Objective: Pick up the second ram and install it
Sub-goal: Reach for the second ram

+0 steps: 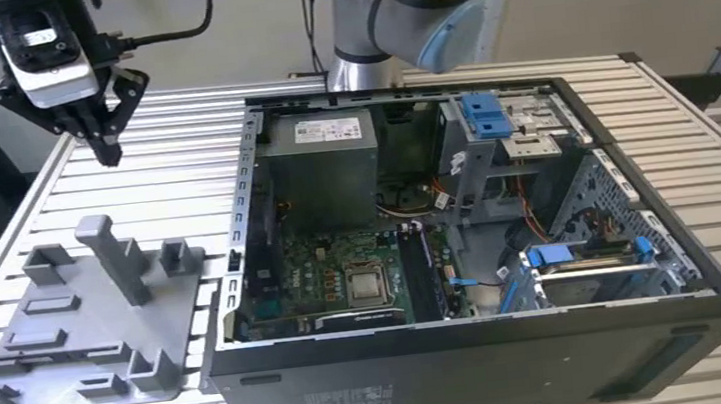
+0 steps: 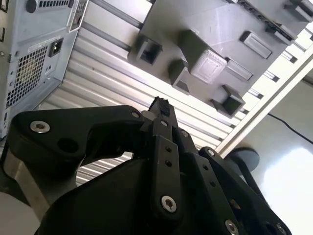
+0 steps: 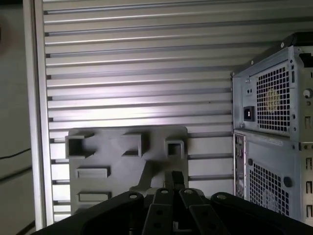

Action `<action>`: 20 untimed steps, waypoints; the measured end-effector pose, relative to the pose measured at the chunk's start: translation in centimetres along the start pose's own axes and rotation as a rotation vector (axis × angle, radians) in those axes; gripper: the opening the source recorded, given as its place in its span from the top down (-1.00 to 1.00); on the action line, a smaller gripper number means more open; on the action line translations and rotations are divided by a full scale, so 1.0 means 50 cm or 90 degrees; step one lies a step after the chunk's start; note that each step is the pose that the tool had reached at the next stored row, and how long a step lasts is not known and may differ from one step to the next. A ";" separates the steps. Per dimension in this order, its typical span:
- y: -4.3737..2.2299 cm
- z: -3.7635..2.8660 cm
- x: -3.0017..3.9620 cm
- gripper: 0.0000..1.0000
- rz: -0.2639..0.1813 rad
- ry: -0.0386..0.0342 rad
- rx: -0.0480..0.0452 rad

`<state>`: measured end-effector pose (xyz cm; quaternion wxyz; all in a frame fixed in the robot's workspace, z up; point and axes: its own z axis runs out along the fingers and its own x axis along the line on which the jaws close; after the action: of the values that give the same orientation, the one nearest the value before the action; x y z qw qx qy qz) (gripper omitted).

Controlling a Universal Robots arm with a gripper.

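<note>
The second ram (image 1: 436, 268) is hard to single out. In the exterior view it appears to be the long dark strip held between the holders on the grey fixture plate, to the exterior view's left of the case. The motherboard lies in the floor of the open computer case (image 1: 486, 375), with a grey power supply (image 1: 316, 161) behind it and blue latches (image 1: 487, 114) on the drive bays toward the exterior view's right.

The gripper (image 1: 107, 154) is well apart from that strip. It hangs above the slatted metal table (image 1: 181, 150) on the exterior view's left of the case, with its two fingers pressed together and nothing between them. Both wrist views show the fingertips (image 2: 160, 105) meeting with no gap.

Below and nearer the camera in the exterior view sits a grey plastic fixture plate (image 1: 79, 327) with small blocks and a tall grey post (image 1: 113, 260) standing upright on it. In the first wrist view this plate (image 3: 122, 164) lies flat on the slats beside the perforated rear panel of the case (image 3: 274, 122). The arm (image 1: 411, 11) rises behind the case
</note>
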<state>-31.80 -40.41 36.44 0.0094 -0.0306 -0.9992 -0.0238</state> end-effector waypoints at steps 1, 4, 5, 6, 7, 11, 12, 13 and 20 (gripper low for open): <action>-0.001 0.000 0.008 0.79 0.000 0.0006 0.0000; -0.003 0.001 0.034 0.79 0.000 0.0010 -0.0003; -0.004 0.001 0.043 0.79 0.000 0.0010 -0.0004; -0.005 0.001 0.052 0.79 0.000 0.0011 -0.0006; -0.006 0.001 0.061 0.79 0.000 0.0011 -0.0009; -0.011 0.002 0.096 0.79 0.000 0.0011 -0.0018; -0.012 0.002 0.104 0.79 0.000 0.0011 -0.0020; -0.014 0.002 0.112 0.79 0.000 0.0011 -0.0021; -0.017 0.003 0.139 0.79 0.000 0.0015 -0.0022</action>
<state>-38.78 -40.81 36.39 0.0106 -0.0306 -0.9991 -0.0256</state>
